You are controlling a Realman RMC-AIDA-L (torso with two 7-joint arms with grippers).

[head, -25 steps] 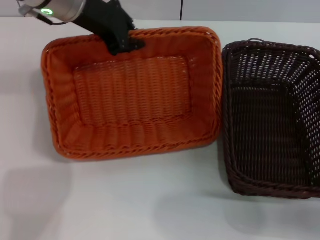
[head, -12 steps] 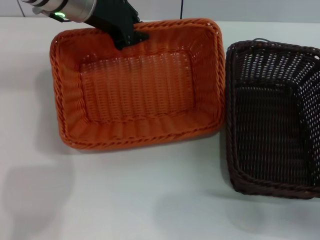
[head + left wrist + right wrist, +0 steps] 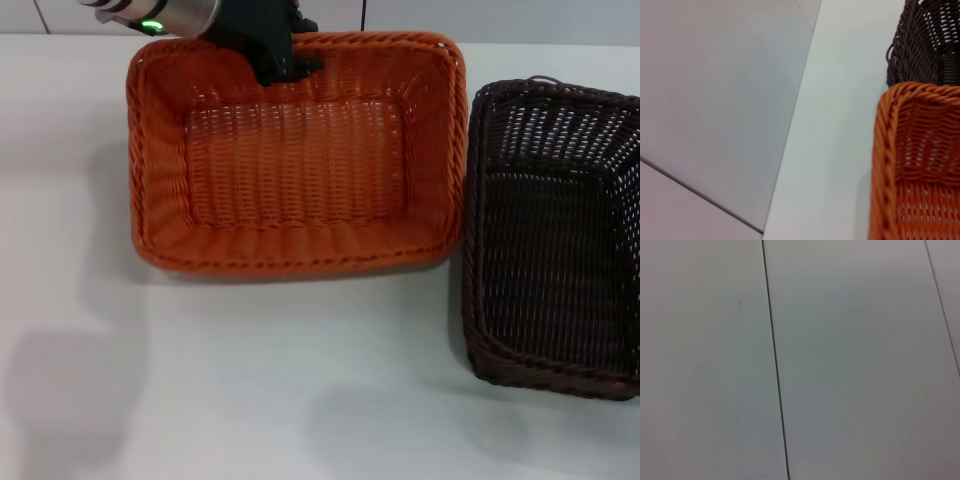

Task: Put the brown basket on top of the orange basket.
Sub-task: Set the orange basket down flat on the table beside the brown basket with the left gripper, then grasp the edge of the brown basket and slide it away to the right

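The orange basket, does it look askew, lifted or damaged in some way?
Slightly askew, not damaged. The orange basket sits a little turned against the table edge, and the left gripper grips its far rim. It stands beside the brown basket, not under it. Whether it is lifted, I cannot tell.

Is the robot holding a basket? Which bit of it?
Yes. The left gripper grips the orange basket at its far rim, near the middle of that long side. The brown basket is not held.
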